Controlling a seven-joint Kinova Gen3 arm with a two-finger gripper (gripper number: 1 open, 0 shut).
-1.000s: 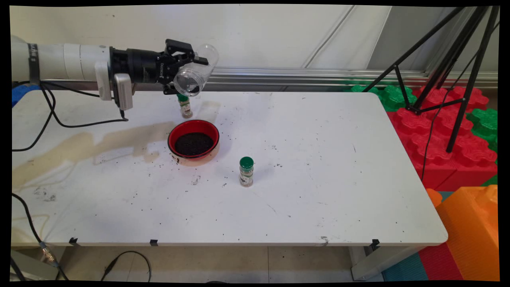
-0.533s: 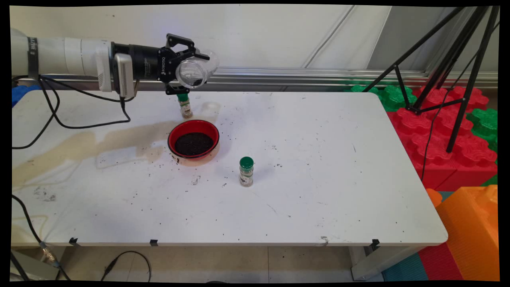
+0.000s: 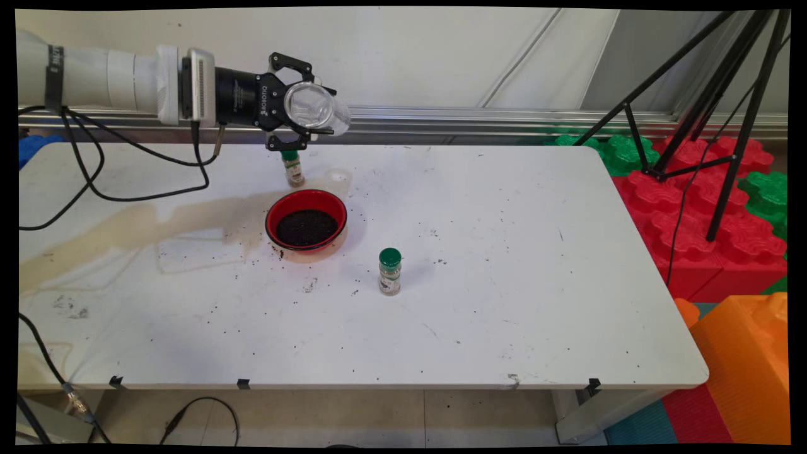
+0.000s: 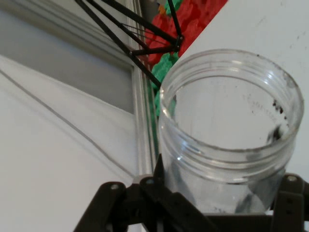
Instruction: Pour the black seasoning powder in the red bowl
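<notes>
My gripper [image 3: 307, 108] is shut on a clear plastic jar [image 3: 316, 108], held high over the table's far side and lying roughly level, its open mouth facing the main camera. In the hand view the clear plastic jar [image 4: 231, 130] fills the right half, nearly empty, with a few dark grains stuck inside its rim. Below and a little nearer stands a red bowl [image 3: 306, 221] full of dark grains. A small green-capped spice bottle [image 3: 292, 167] stands just under the gripper, behind the bowl.
A second green-capped spice bottle [image 3: 389, 271] stands right of the bowl, nearer the camera. Dark grains lie scattered on the white table [image 3: 504, 284]. A black tripod [image 3: 712, 120] and red and green foam blocks [image 3: 693, 208] stand off the right edge.
The wrist has rolled, turning the jar from mouth tilted down toward the bowl to nearly level, and the hand has risen slightly. The bowl and both bottles have stayed put.
</notes>
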